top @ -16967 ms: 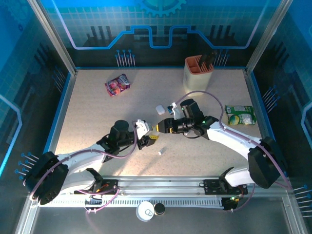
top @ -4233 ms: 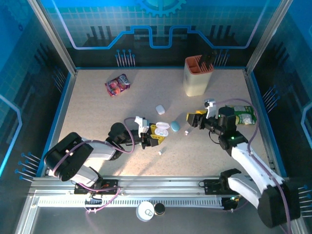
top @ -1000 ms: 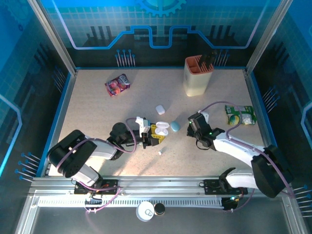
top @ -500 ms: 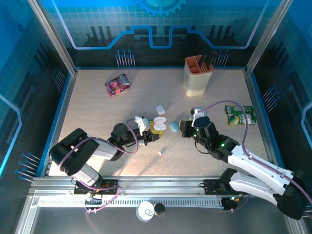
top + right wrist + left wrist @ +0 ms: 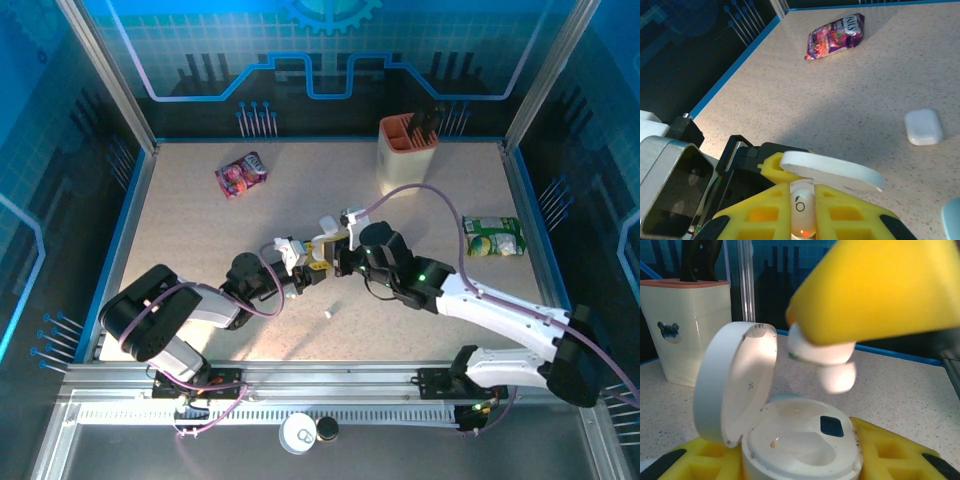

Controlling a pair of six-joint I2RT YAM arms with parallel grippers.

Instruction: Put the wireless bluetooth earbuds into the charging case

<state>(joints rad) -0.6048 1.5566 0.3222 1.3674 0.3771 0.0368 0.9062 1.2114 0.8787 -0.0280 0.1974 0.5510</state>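
Speckled tabletop inside blue walls: just left of centre the left gripper is clamped on the open white charging case, lid tilted up, and from the right the right gripper pinches a white earbud just above the case's wells.
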